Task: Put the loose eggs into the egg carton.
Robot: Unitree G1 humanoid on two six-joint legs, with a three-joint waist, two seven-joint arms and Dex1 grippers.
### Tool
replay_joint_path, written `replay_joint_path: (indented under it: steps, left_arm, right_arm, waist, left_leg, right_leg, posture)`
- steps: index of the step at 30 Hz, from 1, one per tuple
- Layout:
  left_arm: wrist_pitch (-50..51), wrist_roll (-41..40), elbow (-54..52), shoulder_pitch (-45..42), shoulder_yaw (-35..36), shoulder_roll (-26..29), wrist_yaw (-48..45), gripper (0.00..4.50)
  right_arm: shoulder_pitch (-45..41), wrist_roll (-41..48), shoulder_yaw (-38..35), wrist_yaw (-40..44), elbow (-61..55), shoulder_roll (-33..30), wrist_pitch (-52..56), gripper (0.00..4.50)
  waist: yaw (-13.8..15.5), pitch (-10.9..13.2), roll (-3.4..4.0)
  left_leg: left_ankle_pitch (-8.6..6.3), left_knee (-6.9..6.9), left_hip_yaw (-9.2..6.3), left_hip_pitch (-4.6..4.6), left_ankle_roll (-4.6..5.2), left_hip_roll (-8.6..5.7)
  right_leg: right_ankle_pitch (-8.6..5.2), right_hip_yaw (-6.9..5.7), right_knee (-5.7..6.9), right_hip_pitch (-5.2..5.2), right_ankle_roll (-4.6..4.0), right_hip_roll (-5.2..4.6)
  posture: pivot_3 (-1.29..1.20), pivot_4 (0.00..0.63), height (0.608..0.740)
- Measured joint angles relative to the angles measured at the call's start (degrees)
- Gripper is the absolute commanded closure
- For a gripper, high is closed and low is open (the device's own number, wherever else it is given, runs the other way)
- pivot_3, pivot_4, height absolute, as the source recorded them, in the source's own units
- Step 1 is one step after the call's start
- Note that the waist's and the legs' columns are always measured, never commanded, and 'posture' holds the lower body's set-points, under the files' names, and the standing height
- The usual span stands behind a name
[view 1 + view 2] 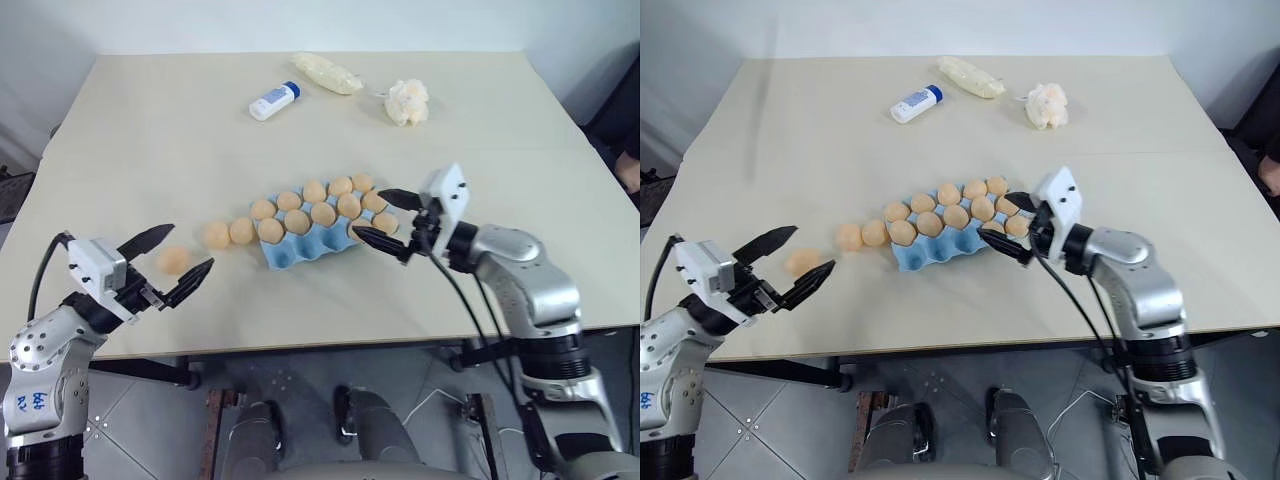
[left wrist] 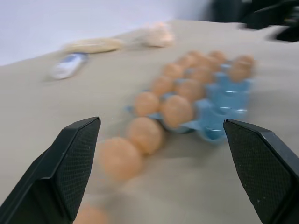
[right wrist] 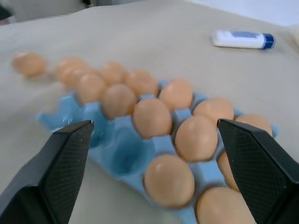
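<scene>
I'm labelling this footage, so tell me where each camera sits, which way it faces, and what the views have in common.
Left eye: on the head, looking down over the table; both arms show, left gripper and right gripper open.
Right eye: beside it, the same scene slightly offset.
Left wrist: along its two fingers toward the loose eggs and the egg carton.
Right wrist: along its fingers into the carton's cups.
Shared: carton, eggs and white bottle appear in all four.

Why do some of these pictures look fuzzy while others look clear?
Left wrist view: smeared, the egg carton and loose eggs soft-edged. Right wrist view: near eggs fairly crisp, the far ones and the bottle out of focus. Both head views: evenly lit and sharp, with soft shadows under the grippers.
</scene>
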Motion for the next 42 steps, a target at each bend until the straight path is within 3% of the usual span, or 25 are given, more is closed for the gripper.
replay_joint_path:
  steps: [5,14,29,41,42]
  left_arm:
    - [4.0,1.4,-4.8,1.9,1.9,-4.2,11.8,0.0]
    - [12.5,0.6,-8.8,10.3,6.4,-5.8,19.9,0.0]
    - [15.4,0.7,-13.0,8.3,3.7,-7.8,24.0,0.0]
    - [12.9,6.7,1.4,-4.1,-3.9,-7.7,23.5,0.0]
    - [12.3,7.0,2.9,-5.0,-4.5,-7.7,23.2,0.2]
  right_arm:
    - [3.3,3.6,-1.1,14.6,1.5,-7.9,-4.3,0.06]
    - [1.5,8.5,-7.3,30.6,13.5,-11.3,-12.3,0.06]
    - [2.2,6.6,-5.6,32.0,14.3,-12.8,-12.2,0.06]
    - [5.7,7.2,-6.4,30.1,9.5,-14.1,-9.8,0.06]
    - [5.9,7.2,-6.8,29.9,9.3,-14.3,-9.5,0.02]
  waist:
    - [0.1,0.0,0.01]
    - [0.0,0.0,0.01]
    - [0.6,0.1,0.01]
    - [1.4,0.1,0.01]
    - [1.4,0.1,0.01]
  left_leg:
    - [-0.01,0.01,0.01,0.0,0.02,-0.09]
    - [-0.04,0.13,-0.07,0.03,-0.02,-0.21]
    - [-0.03,0.12,-0.05,0.0,0.01,-0.22]
    - [-0.03,0.1,-0.03,0.0,0.0,-0.24]
    - [-0.03,0.11,-0.03,0.0,0.0,-0.25]
  right_leg:
    - [0.02,0.0,-0.06,0.03,0.05,0.01]
    - [-0.16,0.02,-0.07,0.04,-0.25,0.07]
    - [-0.28,0.11,-0.17,0.08,-0.47,-0.06]
    - [-0.09,0.07,-0.15,0.07,-0.14,-0.02]
    - [-0.05,0.06,-0.15,0.08,-0.07,-0.02]
  posture:
    - [0.0,0.15,0.74]
    - [0.0,0.15,0.74]
    - [0.0,0.15,0.74]
    - [0.0,0.15,0.74]
    - [0.0,0.15,0.74]
